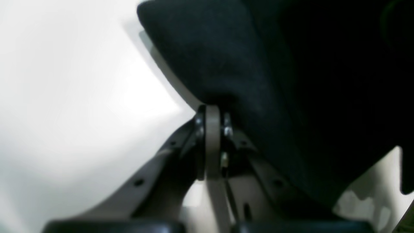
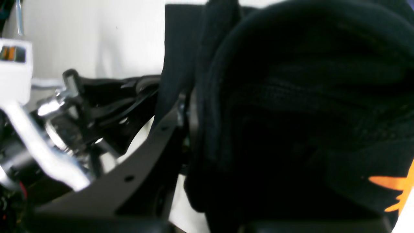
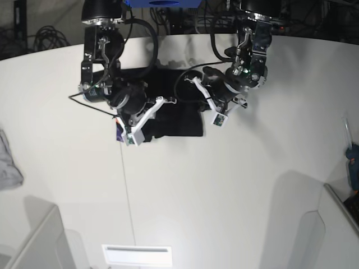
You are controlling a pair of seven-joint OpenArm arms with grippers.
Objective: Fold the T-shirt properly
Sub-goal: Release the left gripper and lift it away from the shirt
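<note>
Shirt pinned and lifted for a fold.
The shirt [image 3: 182, 128] lies rumpled on the table [image 3: 235, 202], sun print partly showing. My right gripper [image 2: 191, 119] is nearly closed on a raised fold, probably to carry it over. My left gripper [image 1: 209, 111] is fully closed at the edge, likely steadying it; whether cloth is pinched there, I cannot tell.

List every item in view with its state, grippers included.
T-shirt: partly folded, uneven, a bit of its print showing; a thick fold raised at the right gripper
Left gripper: shut, fingertips at the T-shirt's edge; whether cloth is pinched is unclear
Right gripper: closed on the T-shirt's raised fold
Grey cloth: rumpled, lying apart from the T-shirt
</note>
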